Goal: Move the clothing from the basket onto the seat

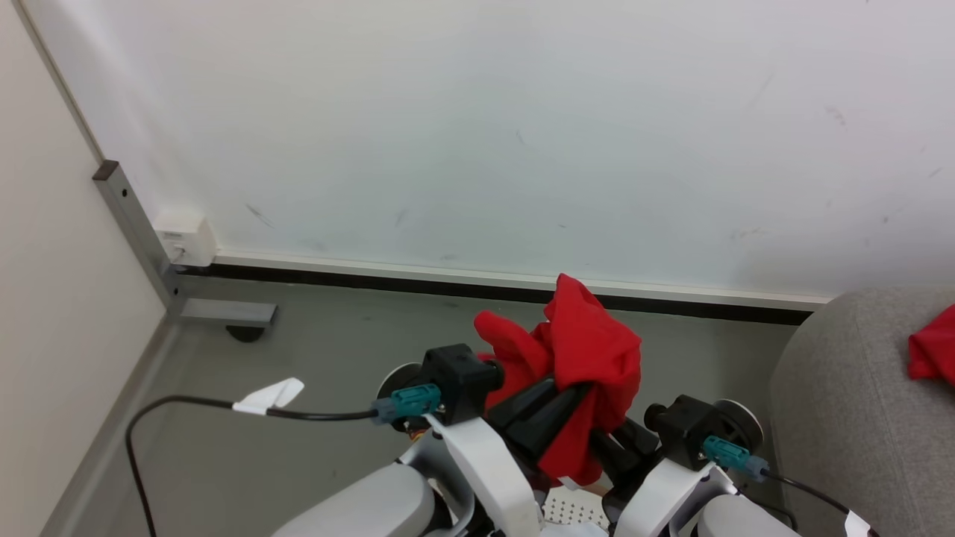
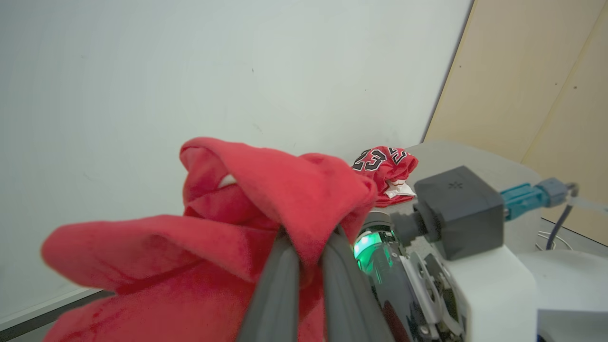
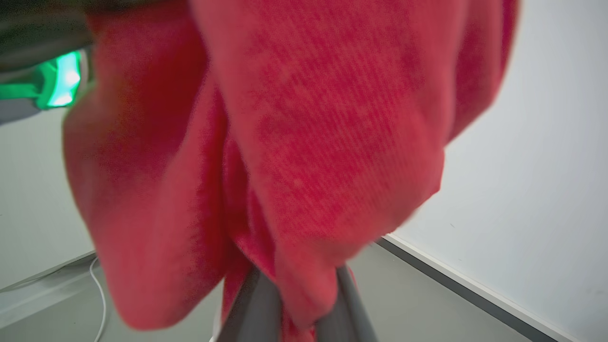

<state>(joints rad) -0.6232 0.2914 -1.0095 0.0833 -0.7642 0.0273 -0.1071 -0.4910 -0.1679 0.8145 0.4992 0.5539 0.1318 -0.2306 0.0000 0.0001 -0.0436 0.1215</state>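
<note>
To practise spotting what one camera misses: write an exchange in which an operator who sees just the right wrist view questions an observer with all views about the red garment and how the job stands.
Operator: My right hand pinches the garment. Is anything else holding it?
Observer: Yes, the left hand is shut on it too.
Operator: Has any clothing reached its goal?
Observer: Yes, a jersey numbered 23 lies on the sofa.
</note>
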